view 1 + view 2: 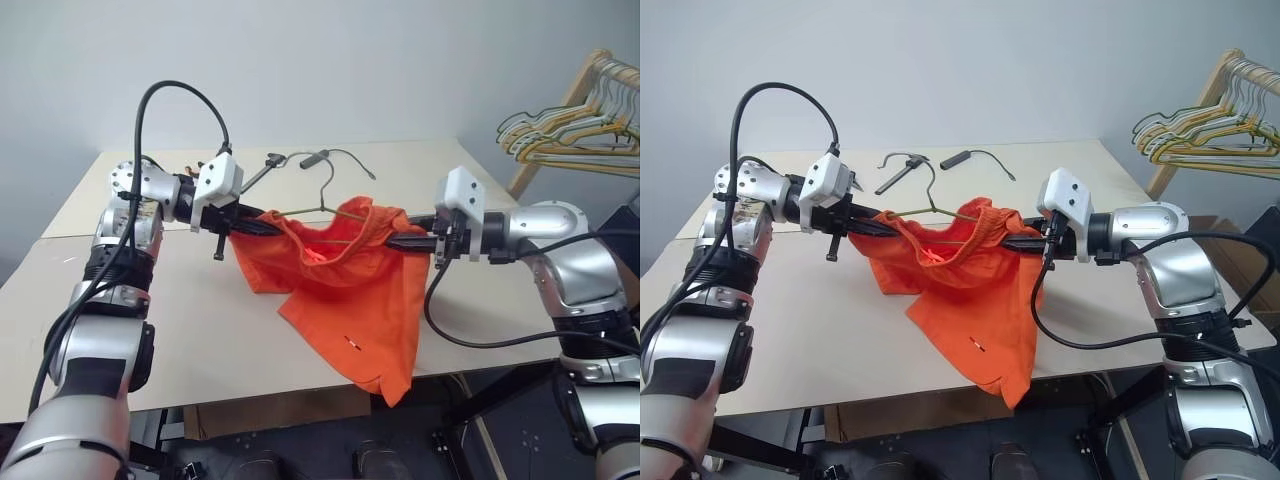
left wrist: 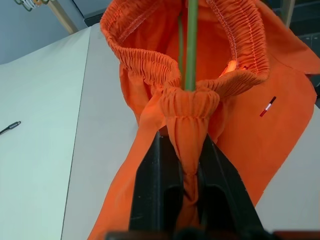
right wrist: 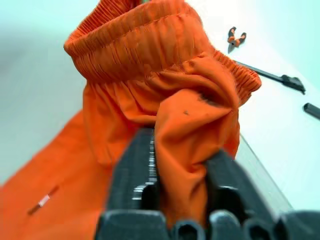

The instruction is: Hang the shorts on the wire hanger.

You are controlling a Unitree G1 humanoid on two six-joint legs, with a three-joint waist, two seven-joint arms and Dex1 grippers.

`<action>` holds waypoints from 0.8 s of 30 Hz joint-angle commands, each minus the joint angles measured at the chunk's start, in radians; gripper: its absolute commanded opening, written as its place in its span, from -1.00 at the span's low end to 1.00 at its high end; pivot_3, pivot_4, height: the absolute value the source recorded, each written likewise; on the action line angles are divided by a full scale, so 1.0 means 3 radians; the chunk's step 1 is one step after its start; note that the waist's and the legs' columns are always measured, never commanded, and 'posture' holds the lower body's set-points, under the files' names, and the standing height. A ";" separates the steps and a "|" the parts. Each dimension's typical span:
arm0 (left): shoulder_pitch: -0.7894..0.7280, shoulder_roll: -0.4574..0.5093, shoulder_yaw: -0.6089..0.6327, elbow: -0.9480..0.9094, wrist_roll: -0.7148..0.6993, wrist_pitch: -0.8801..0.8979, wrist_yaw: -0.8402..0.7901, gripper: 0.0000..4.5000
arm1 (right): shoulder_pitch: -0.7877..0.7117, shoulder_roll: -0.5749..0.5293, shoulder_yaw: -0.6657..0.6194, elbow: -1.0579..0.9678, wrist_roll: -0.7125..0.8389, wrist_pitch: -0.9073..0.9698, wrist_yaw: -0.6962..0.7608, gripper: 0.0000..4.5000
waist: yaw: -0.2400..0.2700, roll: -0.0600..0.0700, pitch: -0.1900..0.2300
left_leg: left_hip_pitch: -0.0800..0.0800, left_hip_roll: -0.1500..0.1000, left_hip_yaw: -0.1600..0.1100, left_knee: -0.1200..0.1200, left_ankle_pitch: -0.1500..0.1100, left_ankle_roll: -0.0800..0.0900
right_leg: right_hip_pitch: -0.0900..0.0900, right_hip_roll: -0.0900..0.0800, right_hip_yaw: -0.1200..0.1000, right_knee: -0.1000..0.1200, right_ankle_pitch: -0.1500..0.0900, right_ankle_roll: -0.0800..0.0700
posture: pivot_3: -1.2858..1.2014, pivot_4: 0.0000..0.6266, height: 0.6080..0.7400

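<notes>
Fabric hangs nearest: a leg of the bright orange soft shorts (image 1: pixel 350 330) drapes down over the front edge of the pale flat table (image 1: pixel 200 340), while the gathered elastic waistband is lifted clear of the top and stretched between the two arms. The left gripper (image 1: pixel 252 226) is clamped on the waistband's left end, its black fingers (image 2: pixel 160 185) pinching a bunched fold, with the thin olive-grey wire hanger (image 1: pixel 325 205) running out of that fold. The right gripper (image 1: pixel 405 241) is pinched on the opposite end, a wad of cloth between its fingers (image 3: pixel 135 175). The waistband's long axis thus runs straight across from one hand to the other, and the hanger's lower wire lies along that same line, inside the band at the left and partly covered. Its hook rises behind, toward the far side of the table. I judge the right end is the one left to seat.
</notes>
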 commanded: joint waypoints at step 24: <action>-0.0378 0.0065 0.0715 0.0604 -0.0234 -0.0050 0.0723 0.99 | 0.0357 -0.0138 -0.0822 -0.0080 0.0260 0.0606 -0.0764 -1.00 | 0.0016 0.0000 0.0000 | -0.0001 -0.0001 -0.0001 0.0000 0.0000 0.0000 | 0.0001 -0.0003 -0.0003 0.0000 0.0000 0.0000 | -0.04 -1.00 1.00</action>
